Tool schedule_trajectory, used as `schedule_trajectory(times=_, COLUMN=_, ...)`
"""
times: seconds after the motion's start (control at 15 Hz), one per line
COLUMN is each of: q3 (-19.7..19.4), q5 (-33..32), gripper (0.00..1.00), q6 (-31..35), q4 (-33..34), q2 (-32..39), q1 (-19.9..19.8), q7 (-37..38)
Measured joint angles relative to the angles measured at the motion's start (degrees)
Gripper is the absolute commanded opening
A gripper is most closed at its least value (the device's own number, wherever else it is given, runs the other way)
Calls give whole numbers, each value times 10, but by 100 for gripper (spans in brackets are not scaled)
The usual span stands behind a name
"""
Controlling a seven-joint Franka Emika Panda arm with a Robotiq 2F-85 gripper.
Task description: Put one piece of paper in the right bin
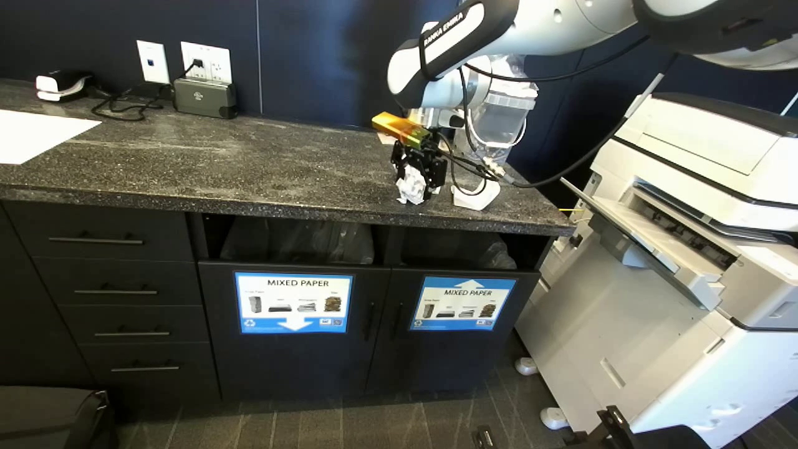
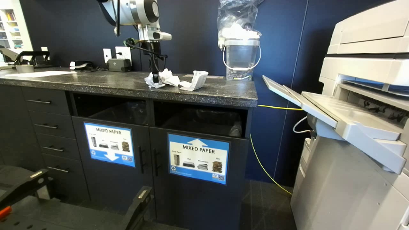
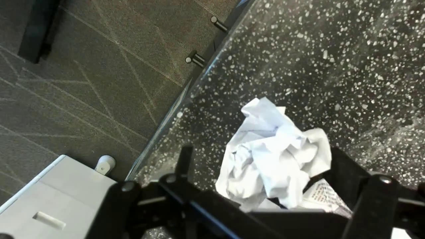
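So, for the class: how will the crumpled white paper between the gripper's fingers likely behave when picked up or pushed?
The crumpled white paper probably gives when squeezed, its thin folds being loosely bunched. It looks light for its bulk, being thin folded sheet. Pushed across the speckled countertop, it may slide or tumble unevenly, since its outline is jagged.

Black two-fingered gripper (image 3: 261,149) pointing straight down. In the wrist view its fingers (image 3: 184,161) stand well apart, one on either side of a broad gap; in an exterior view they line up as a single narrow dark column. Directly above the gripper is a silvery wrist (image 2: 149,34). Higher still, the white arm (image 1: 564,28), with black sections, bends at a rounded joint (image 1: 402,70) and extends up and away from the gripper. An orange piece (image 1: 399,128) sits just above the fingers, and black cables (image 1: 474,167) loop close beside them.
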Motion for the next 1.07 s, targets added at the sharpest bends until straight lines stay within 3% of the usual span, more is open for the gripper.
schedule_trajectory(times=0.07, q3=0, q5=0, gripper=74, q6=-3, q4=2, q2=1, q1=0, q7=0)
schedule_trajectory(times=0.53, q3=-1, q5=0, gripper=21, q6=-25, q4=18, q2=11, q1=0, q7=0)
schedule_trajectory(times=1.07, q3=-1, q5=0, gripper=17, q6=-37, q4=23, q2=12, q1=-1, q7=0)
